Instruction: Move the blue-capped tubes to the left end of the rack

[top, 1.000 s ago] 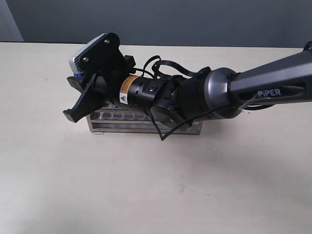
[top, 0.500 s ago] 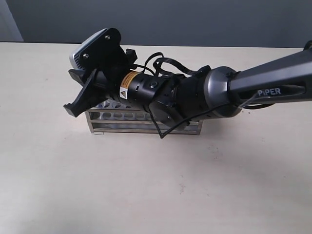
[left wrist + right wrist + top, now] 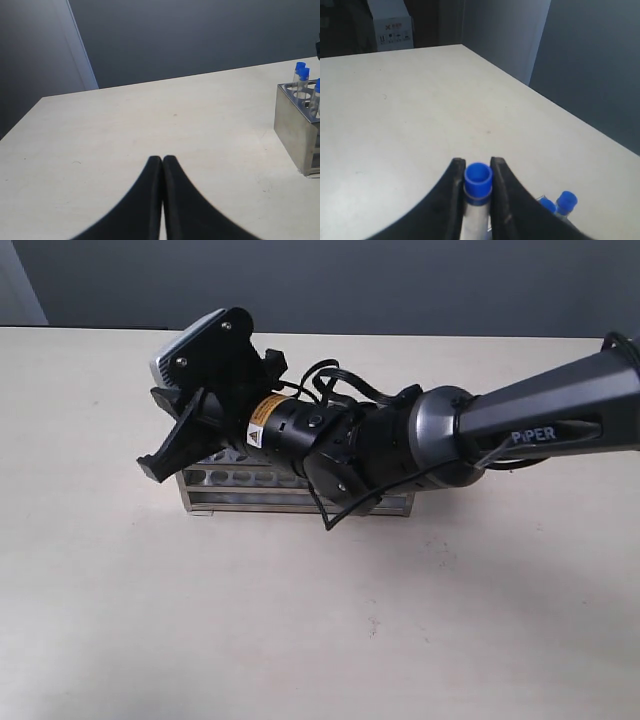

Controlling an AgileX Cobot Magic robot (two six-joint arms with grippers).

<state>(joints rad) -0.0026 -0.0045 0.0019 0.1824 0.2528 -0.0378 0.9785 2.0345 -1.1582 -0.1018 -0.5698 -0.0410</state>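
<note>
Blue-capped tube is being clamped between the right gripper's fingers. The gap is narrow and the cap is sitting level with the fingertips. The right arm is reaching across the middle and hanging over the left end of the rack. Its body is covering most of the top plate, so I can't tell which hole the tube is over.

More blue-capped tubes are standing in the end holes of the rack, two of them close by the held one.

The left gripper is sitting with fingers pressed together and nothing between them. It's low over bare table, well apart from the rack.

Open tabletop is running wide in front of the rack and left of it, out to the table's edge. Behind the rack, a narrower strip is running up to the far edge by the grey wall.
</note>
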